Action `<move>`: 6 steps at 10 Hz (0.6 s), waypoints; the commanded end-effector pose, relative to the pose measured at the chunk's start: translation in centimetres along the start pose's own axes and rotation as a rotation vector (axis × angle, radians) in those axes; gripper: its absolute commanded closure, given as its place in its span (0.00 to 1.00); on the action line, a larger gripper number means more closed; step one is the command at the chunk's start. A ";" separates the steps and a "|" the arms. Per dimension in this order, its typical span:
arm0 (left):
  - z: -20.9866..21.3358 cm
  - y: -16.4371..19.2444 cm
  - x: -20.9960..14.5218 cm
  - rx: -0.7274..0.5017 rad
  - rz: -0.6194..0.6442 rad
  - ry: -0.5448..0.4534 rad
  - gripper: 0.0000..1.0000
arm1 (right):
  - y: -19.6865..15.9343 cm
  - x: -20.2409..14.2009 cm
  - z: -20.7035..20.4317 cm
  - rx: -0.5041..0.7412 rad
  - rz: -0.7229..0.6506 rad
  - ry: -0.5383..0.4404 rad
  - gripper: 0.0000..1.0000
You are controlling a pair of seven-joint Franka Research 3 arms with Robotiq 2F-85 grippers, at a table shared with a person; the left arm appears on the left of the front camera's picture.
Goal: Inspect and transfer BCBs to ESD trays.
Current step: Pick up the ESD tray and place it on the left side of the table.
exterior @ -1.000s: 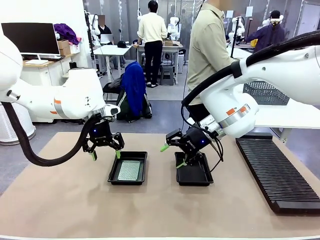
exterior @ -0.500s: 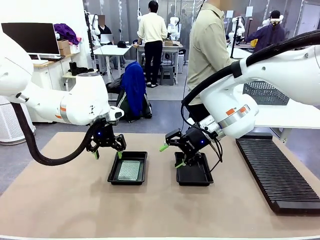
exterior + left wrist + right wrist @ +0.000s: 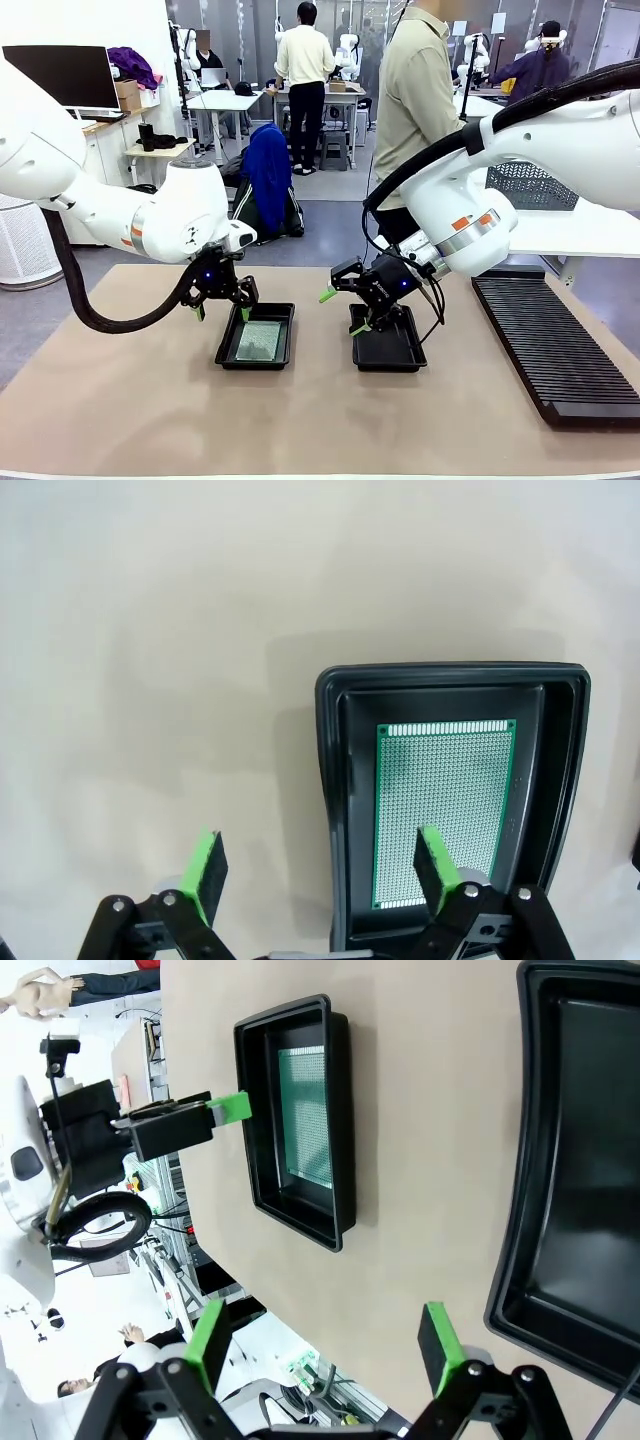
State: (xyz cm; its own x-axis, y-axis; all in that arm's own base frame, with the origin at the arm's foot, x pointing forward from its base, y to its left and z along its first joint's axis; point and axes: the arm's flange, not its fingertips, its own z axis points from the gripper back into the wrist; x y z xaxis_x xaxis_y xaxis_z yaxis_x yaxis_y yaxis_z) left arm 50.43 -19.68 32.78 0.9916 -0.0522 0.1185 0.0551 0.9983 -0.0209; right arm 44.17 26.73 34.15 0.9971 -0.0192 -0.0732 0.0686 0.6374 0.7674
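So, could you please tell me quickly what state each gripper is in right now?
Left gripper: open, holding nothing.
Right gripper: open, holding nothing.

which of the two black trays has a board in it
The left tray, by the left gripper: a green board lies inside; the right tray holds none.

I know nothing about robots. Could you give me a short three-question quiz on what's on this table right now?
1. True or false: the green board lies in the black tray nearest the left gripper.
2. The left gripper is: A) open, holding nothing; B) shut on the board; C) shut on the tray's rim.
3. Fill in: the long ribbed rack lies on the robot's ____ side of the table.
Key: 1 true; 2 A; 3 right.
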 end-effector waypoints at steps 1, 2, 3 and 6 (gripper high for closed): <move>-0.7 -0.7 0.4 0.022 0.015 -0.007 0.00 | -0.1 0.0 0.0 -0.005 -0.002 0.000 0.00; -1.0 -0.7 0.3 0.024 0.017 0.002 0.00 | -0.1 0.0 0.0 -0.005 -0.002 0.000 0.00; -1.3 -0.7 0.3 0.024 0.021 0.012 0.00 | -0.1 0.0 0.0 -0.005 -0.002 0.000 0.00; -2.3 -0.6 0.3 0.029 0.026 0.028 0.00 | -0.1 0.0 0.0 -0.005 -0.002 0.000 0.00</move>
State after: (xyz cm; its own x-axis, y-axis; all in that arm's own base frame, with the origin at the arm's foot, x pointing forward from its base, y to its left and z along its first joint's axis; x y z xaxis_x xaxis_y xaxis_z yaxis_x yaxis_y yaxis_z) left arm 50.59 -19.91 30.81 0.9951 -0.0519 0.0837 0.0536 0.9984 -0.0177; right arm 44.17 26.73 34.15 0.9971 -0.0193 -0.0732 0.0686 0.6374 0.7674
